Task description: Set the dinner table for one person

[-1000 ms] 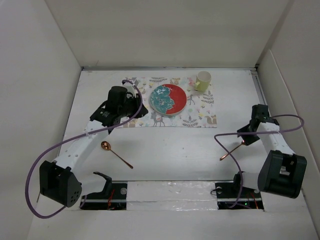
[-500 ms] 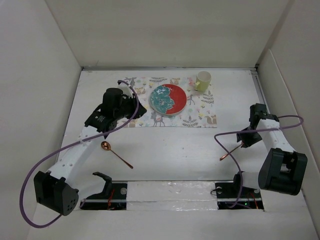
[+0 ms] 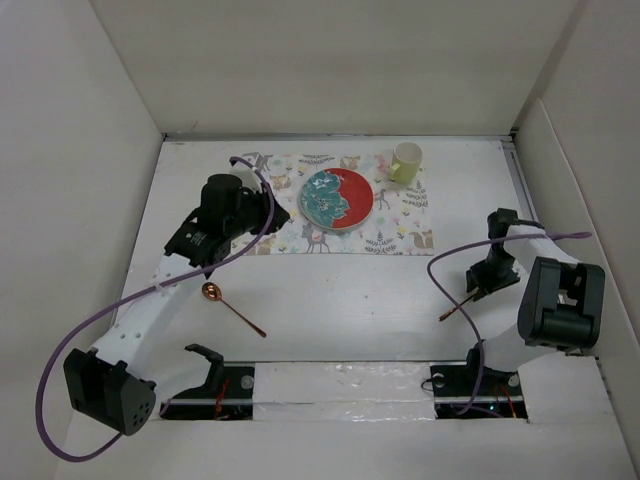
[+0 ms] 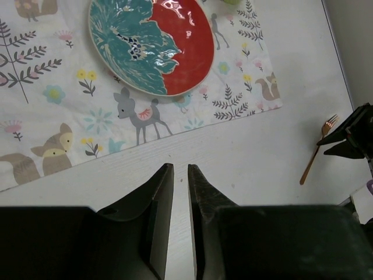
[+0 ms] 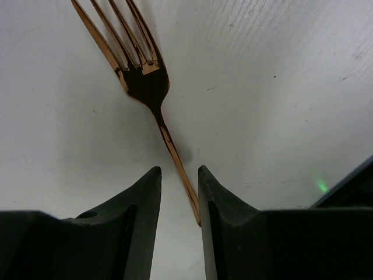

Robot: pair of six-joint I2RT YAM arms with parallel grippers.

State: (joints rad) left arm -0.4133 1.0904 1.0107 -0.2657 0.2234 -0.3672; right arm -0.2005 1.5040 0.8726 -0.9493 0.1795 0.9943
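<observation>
The white dinner table carries a patterned placemat with a red-and-teal plate and a yellow-green cup on it. A copper spoon lies at the near left and a copper fork at the near right. My left gripper hovers at the placemat's left part; in the left wrist view its jaws are almost together and empty, near the plate. My right gripper is low over the fork, its jaws slightly apart astride the handle.
White walls enclose the table on the left, back and right. Purple cables loop from both arms over the near table. The left wrist view shows the fork and the black right gripper at its right edge.
My right arm folded in and its gripper came down over the fork's handle. My left gripper rose a little. Fork and spoon have not moved.
</observation>
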